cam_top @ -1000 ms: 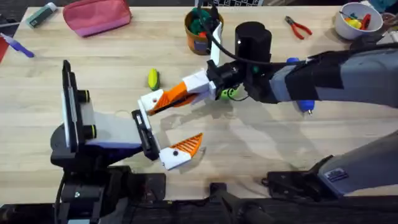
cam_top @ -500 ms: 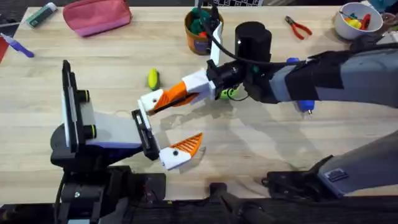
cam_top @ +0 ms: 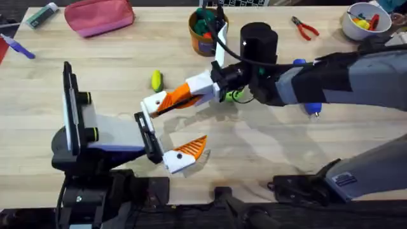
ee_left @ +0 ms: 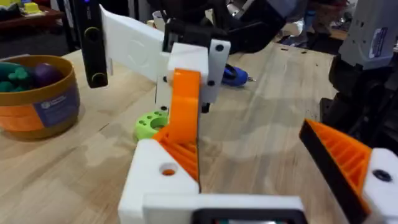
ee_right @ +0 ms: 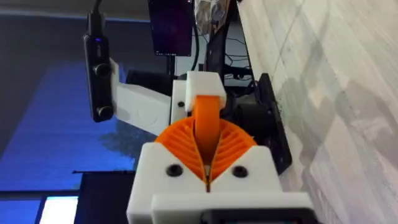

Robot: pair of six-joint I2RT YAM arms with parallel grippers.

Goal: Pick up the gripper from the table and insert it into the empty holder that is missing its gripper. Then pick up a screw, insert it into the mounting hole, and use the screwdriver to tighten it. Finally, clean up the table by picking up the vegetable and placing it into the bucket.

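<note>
My right gripper [cam_top: 186, 94] reaches across the table and is shut on the orange wedge-shaped gripper [cam_top: 168, 101], pressing it against the white holder [cam_top: 151, 104]. That holder is the far finger of my left gripper [cam_top: 175, 127], which is open. The near finger [cam_top: 177, 161] carries its own orange wedge. In the left wrist view the gripper [ee_left: 185, 106] lies along the holder [ee_left: 158, 180]. The right wrist view has the pads [ee_right: 180, 140] closed on the gripper [ee_right: 208, 118]. The vegetable [cam_top: 156, 80] lies behind the holder. The bucket [cam_top: 206, 32] stands at the back. The blue screwdriver [cam_top: 314, 109] is mostly hidden under the right arm.
A green disc [cam_top: 234, 95] lies under the right wrist. Red-handled pliers [cam_top: 305, 27] and a white bowl [cam_top: 362, 19] sit at the back right. A pink pouch [cam_top: 98, 16], a marker [cam_top: 41, 14] and a purple pen [cam_top: 16, 46] are at the back left.
</note>
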